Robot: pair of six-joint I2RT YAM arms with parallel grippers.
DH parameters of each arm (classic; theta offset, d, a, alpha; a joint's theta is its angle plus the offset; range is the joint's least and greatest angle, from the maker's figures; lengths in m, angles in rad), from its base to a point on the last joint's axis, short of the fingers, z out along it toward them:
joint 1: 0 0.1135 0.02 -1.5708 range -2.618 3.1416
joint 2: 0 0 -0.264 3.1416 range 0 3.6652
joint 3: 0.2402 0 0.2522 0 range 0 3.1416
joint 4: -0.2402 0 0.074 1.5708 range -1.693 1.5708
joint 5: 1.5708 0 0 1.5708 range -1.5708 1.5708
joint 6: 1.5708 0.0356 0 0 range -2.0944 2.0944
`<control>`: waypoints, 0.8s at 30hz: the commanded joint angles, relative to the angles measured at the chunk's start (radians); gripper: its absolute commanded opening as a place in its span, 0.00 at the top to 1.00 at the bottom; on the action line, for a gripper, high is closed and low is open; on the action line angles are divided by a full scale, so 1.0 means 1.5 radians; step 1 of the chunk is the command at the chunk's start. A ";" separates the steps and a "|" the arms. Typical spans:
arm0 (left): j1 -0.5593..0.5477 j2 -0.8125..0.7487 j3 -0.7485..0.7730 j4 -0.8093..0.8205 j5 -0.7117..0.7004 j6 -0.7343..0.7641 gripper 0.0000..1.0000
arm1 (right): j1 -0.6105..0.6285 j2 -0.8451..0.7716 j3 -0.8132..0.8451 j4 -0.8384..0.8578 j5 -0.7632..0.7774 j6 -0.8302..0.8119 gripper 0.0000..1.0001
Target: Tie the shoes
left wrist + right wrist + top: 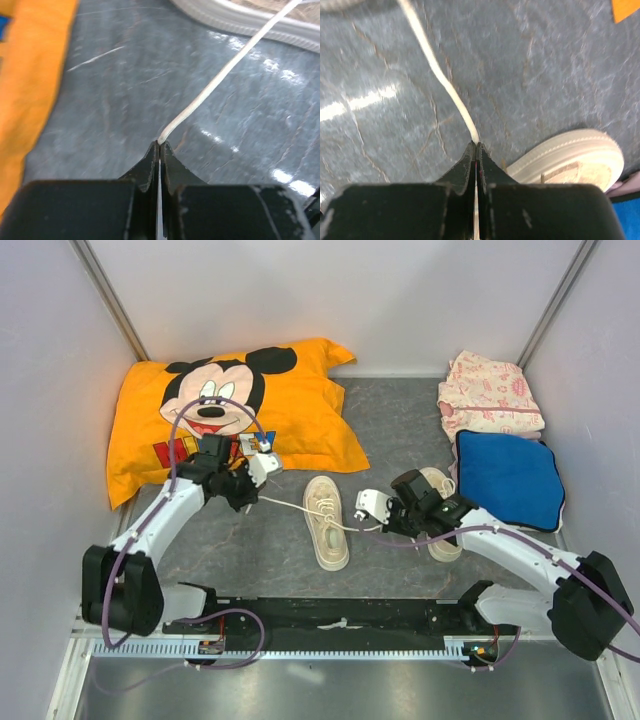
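Two cream shoes lie on the grey table. One shoe (326, 522) is in the middle, the other (443, 540) sits partly under my right arm. A white lace (290, 507) runs taut from the middle shoe leftward to my left gripper (252, 500), which is shut on its end (160, 143). Another lace (352, 528) runs rightward to my right gripper (383, 530), shut on that lace (476, 144). The left wrist view shows the lace (220, 77) rising to the shoe's sole (240, 15). The right wrist view shows a shoe toe (575, 160) beside the fingers.
An orange Mickey Mouse pillow (240, 410) lies at the back left, just behind the left gripper. A blue cushion (510, 478) and a folded pink cloth (490, 395) are at the back right. White walls enclose both sides and the back.
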 commanded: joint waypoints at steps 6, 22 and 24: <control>0.105 -0.036 0.010 -0.011 -0.051 0.048 0.98 | -0.068 -0.062 -0.036 -0.072 -0.003 -0.099 1.00; 0.173 0.055 0.094 0.018 -0.070 0.016 0.98 | -0.070 -0.025 -0.007 -0.098 -0.086 -0.097 1.00; 0.179 0.058 0.089 0.019 -0.087 0.026 0.98 | -0.070 -0.031 -0.016 -0.114 -0.074 -0.123 1.00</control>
